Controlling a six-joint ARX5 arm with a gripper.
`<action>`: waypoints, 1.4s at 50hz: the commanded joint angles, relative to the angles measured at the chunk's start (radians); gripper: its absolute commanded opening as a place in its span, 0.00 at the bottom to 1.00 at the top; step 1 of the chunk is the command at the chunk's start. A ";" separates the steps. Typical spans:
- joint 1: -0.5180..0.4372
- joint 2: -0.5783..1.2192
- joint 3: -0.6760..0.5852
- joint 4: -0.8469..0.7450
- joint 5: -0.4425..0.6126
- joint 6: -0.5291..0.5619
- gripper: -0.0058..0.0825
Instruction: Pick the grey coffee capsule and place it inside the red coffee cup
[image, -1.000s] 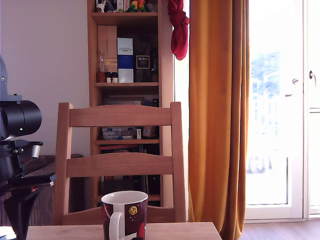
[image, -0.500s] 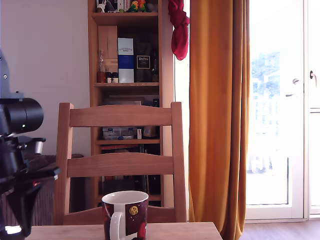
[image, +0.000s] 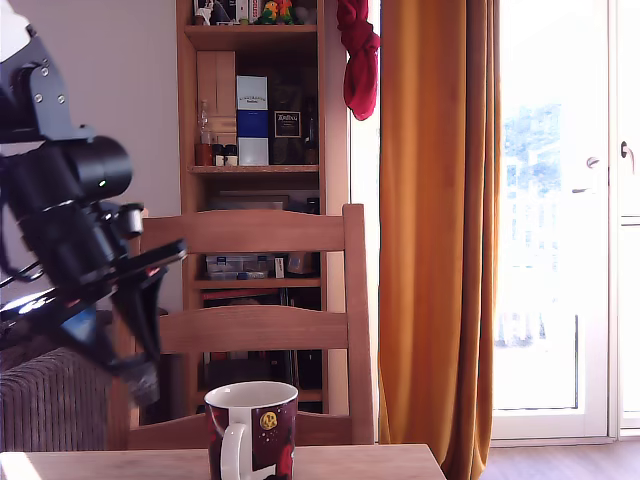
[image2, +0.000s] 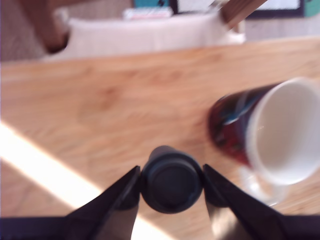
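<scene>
while raised off wooden table (image2: 100, 100), gripper (image2: 171, 184) clamped on grey coffee capsule (image2: 171, 181); red coffee cup (image2: 270, 132) near gripper, upright, apart from capsule.

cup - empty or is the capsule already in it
Empty. The wrist view shows the cup's bare white inside, while the capsule is outside it, clamped in the claw above the table.

Daylight is pouring through the glass door (image: 560, 230), blowing it out white. The arm (image: 80, 250) is smearing with motion blur. A sun stripe is crossing the table (image2: 100, 100); the wrist view is looking soft.
</scene>
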 joint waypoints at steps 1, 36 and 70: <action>-0.025 -0.027 0.027 0.003 0.015 -0.009 0.40; -0.212 -0.026 0.088 -0.022 -0.034 -0.048 0.40; -0.233 0.038 0.088 -0.059 -0.083 -0.037 0.40</action>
